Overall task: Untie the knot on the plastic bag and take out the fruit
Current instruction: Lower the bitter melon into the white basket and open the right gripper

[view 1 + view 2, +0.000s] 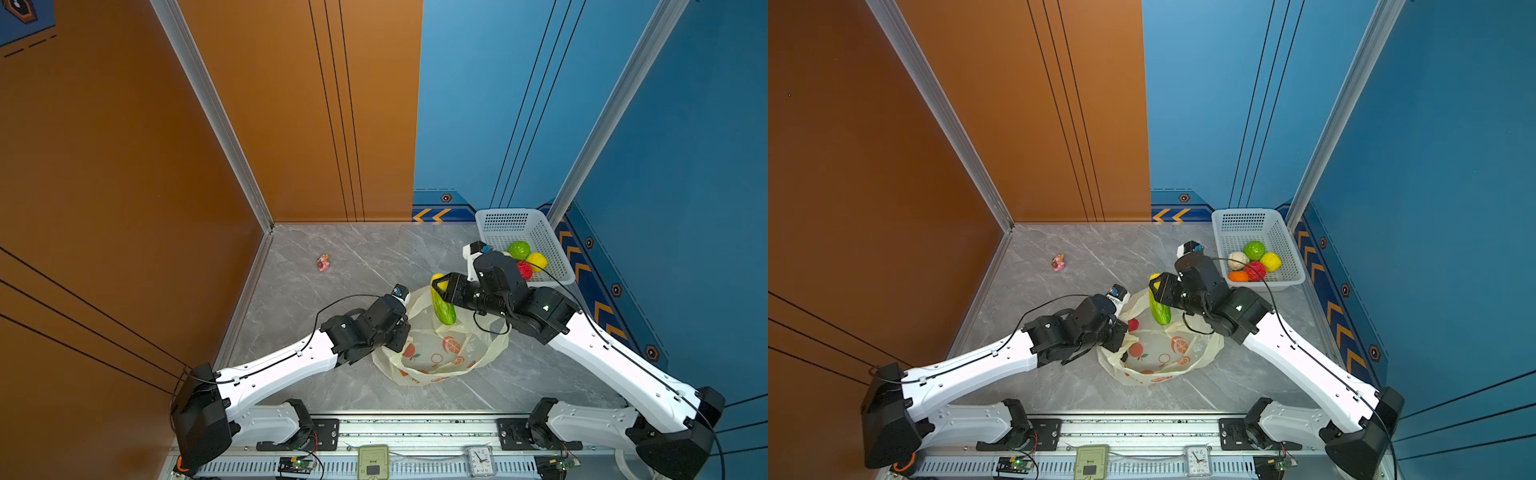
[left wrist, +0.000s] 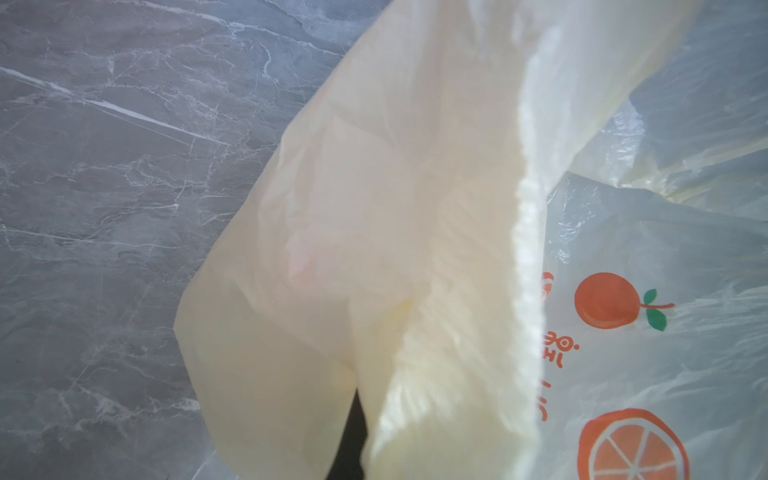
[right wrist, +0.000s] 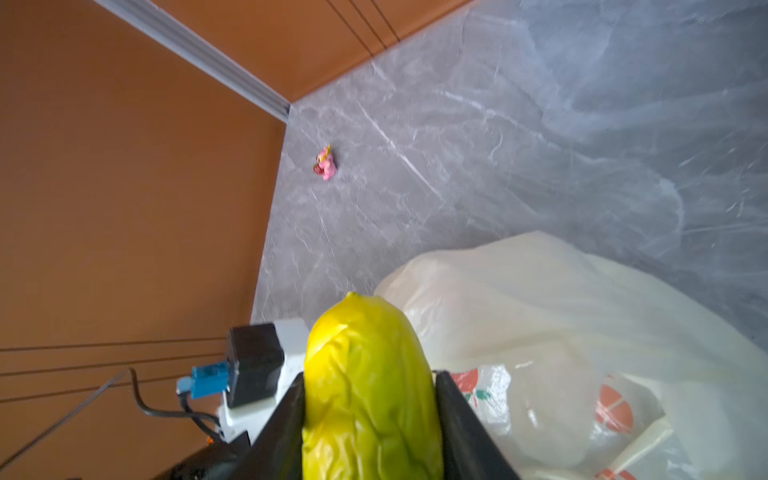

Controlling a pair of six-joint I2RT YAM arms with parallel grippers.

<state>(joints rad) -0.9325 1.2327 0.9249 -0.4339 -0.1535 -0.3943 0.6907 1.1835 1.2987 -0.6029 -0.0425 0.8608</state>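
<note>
The pale-yellow plastic bag point(image 1: 419, 309) lies slack and open-mouthed on the tabletop point(image 1: 353, 257), a red fruit point(image 1: 1133, 324) inside. A long green-yellow fruit point(image 1: 443, 309) hangs tilted above its far rim, clamped between jaws. Five other fruits point(image 1: 1254, 250) sit in the basket point(image 1: 1241, 222).

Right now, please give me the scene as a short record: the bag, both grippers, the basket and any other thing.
bag: open, untied; a red piece inside
right gripper: shut on a long green-yellow fruit, over the bag's mouth
left gripper: shut on the bag's rim
basket: holds five fruits (green, yellow, red, cream, orange)
figurine: pink, on the table, apart from the bag
</note>
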